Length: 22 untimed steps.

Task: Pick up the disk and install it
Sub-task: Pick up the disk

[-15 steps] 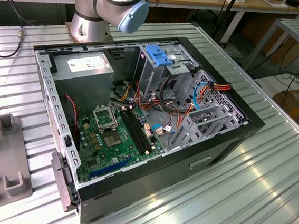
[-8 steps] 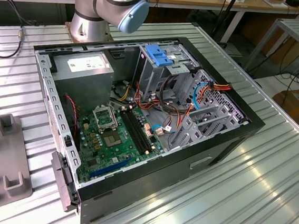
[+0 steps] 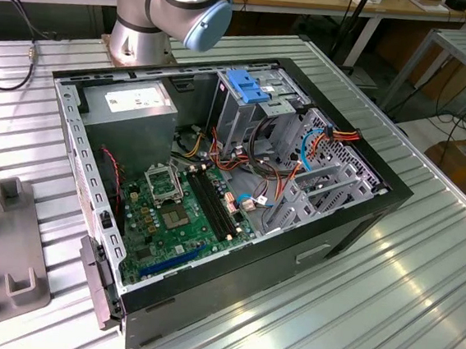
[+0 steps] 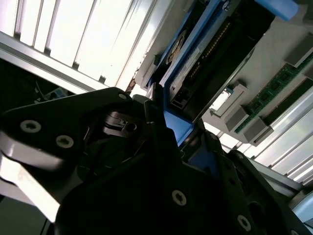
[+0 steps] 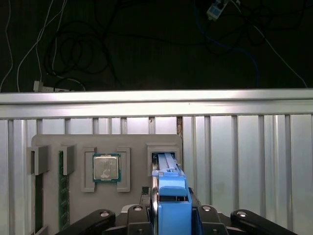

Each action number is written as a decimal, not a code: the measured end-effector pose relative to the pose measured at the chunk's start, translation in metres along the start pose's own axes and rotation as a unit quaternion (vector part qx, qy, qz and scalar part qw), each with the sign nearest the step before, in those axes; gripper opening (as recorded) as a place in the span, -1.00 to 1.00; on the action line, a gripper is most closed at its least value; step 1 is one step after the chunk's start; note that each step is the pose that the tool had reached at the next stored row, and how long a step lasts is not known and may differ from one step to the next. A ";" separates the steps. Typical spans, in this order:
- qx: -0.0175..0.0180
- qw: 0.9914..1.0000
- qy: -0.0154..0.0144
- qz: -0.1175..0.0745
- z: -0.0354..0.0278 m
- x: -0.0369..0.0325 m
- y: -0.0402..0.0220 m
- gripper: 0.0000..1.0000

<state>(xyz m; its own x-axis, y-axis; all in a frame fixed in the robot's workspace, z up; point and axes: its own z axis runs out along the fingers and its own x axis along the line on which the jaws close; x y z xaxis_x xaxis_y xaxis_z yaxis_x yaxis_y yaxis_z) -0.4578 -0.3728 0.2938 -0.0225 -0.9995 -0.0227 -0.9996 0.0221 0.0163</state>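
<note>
First wrist view: I see the gripper [image 5: 172, 218] pinching the blue carrier of the disk [image 5: 171, 188], which stands on edge at its slot in the grey fixture plate [image 5: 129, 200]; I cannot tell whether it is clear of the slot. I judge the pull should run straight along the slot, untwisted, so nothing binds. The disk's long axis points from the jaws toward the slot.

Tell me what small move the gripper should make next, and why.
Probably a short, straight pull out of the slot, with no sideways motion. In the first wrist view the gripper appears shut on the blue carrier of the disk, which sits in a slot of the grey fixture; the slot's walls flank it closely, so tilting could jam it.
</note>
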 end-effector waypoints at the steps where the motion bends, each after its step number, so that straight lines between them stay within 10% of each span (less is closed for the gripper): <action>1: 0.000 1.000 0.000 0.000 -0.0001 0.0000 0.0000 -0.26; 22: 0.000 1.000 0.000 0.000 -0.0497 -0.0011 0.0008 -0.26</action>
<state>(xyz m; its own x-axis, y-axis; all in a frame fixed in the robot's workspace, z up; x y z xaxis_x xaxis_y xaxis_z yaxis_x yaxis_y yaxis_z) -0.4578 -0.3728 0.3436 -0.0225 -0.9995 -0.0228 -0.9996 0.0221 0.0163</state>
